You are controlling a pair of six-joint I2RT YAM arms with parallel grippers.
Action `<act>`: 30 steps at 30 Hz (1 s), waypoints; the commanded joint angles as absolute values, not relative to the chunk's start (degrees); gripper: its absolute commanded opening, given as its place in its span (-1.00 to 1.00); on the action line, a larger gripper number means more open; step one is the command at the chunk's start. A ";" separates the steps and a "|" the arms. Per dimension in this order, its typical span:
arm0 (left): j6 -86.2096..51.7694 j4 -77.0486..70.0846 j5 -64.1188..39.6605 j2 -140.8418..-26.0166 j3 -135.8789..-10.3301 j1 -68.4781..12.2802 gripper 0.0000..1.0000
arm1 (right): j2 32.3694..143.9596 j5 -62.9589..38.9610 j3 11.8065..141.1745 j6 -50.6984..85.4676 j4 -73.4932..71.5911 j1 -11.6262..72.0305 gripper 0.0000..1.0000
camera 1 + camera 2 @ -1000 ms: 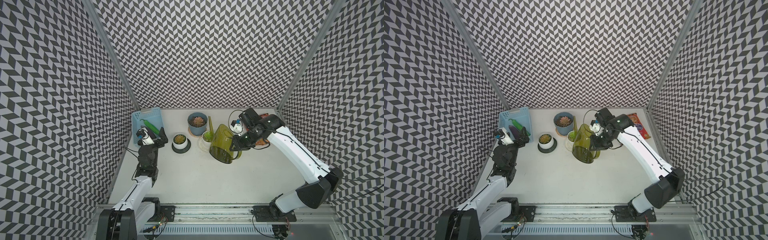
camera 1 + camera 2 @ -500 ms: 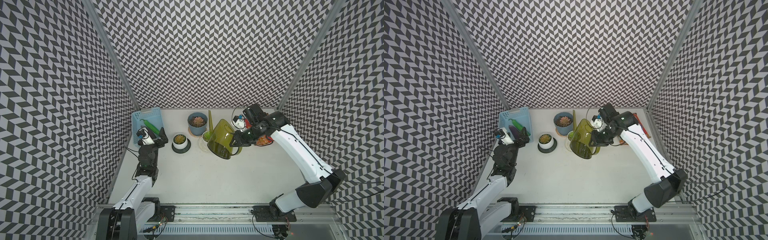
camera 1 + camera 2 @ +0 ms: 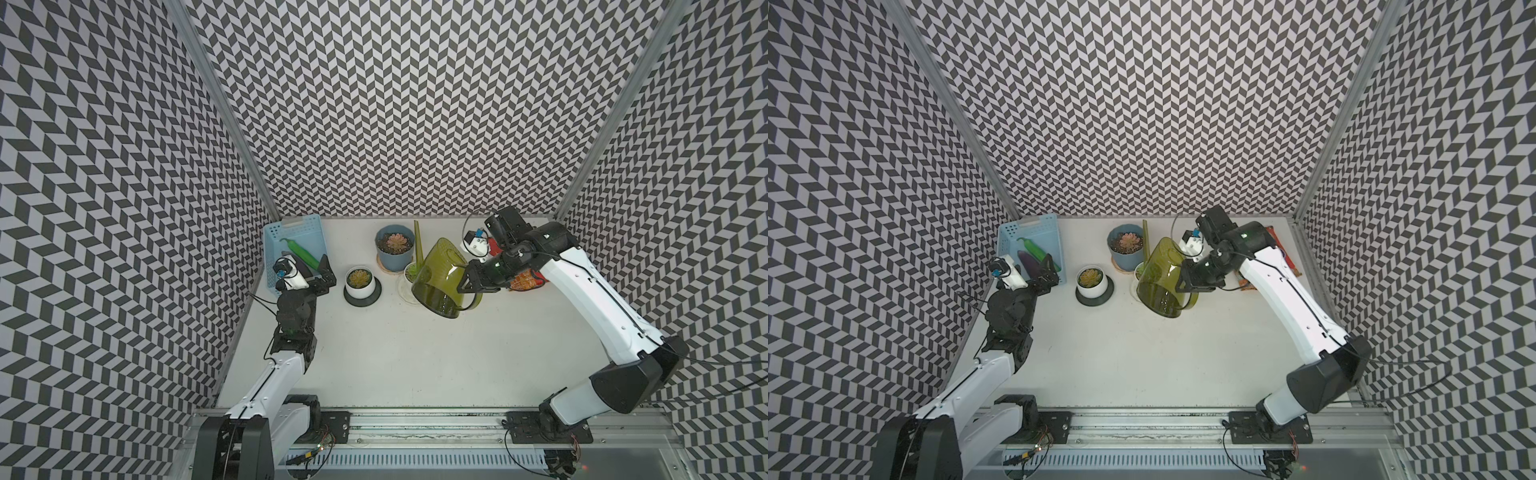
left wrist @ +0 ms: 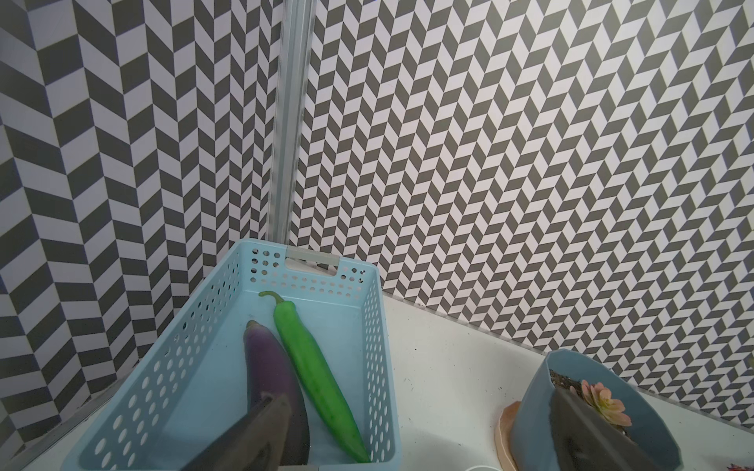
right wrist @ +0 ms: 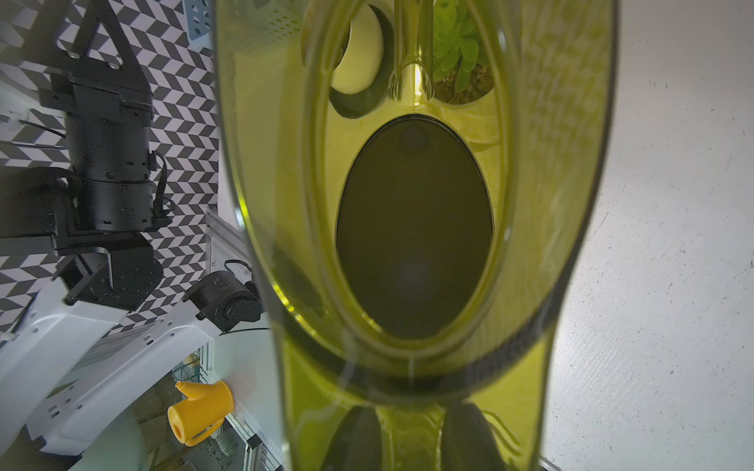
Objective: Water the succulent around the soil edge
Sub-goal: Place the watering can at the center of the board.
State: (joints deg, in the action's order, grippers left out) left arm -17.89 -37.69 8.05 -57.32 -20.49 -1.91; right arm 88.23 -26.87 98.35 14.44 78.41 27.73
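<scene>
By succulent pot [image 3: 406,275] rim, right tool [image 3: 466,285] holds tilted watering can [image 3: 437,277]

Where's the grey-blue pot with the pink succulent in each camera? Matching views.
Both top views: grey-blue pot with the pink succulent, centre back, near the wall.
Left wrist: lower right corner, partly behind the left claw's dark finger.
Right wrist: not in it; olive-green translucent watering can fills the frame.
Shared landmark: perforated light blue plastic basket, in all four.

The translucent olive-green plastic watering can [image 3: 437,277] looks glossy; the perforated light-blue plastic basket [image 4: 373,334] and white tabletop [image 3: 415,353] look matt.
</scene>
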 commanded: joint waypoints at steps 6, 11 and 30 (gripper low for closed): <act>-18.95 -38.32 -0.51 -57.90 -25.58 -2.28 1.00 | 85.22 -28.04 96.71 13.56 75.85 29.32 -0.99; -19.95 -36.04 -2.06 -59.47 -28.35 -2.36 1.00 | 84.43 -26.96 95.47 13.62 75.80 31.10 -0.98; -23.86 -26.45 -6.39 -53.22 -36.77 -18.03 1.00 | 89.28 -23.27 106.59 14.21 74.53 35.63 -0.98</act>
State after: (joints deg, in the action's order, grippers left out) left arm -22.85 -28.91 -5.15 -55.61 -34.39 -15.64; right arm 88.20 -23.64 102.21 14.52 79.31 34.50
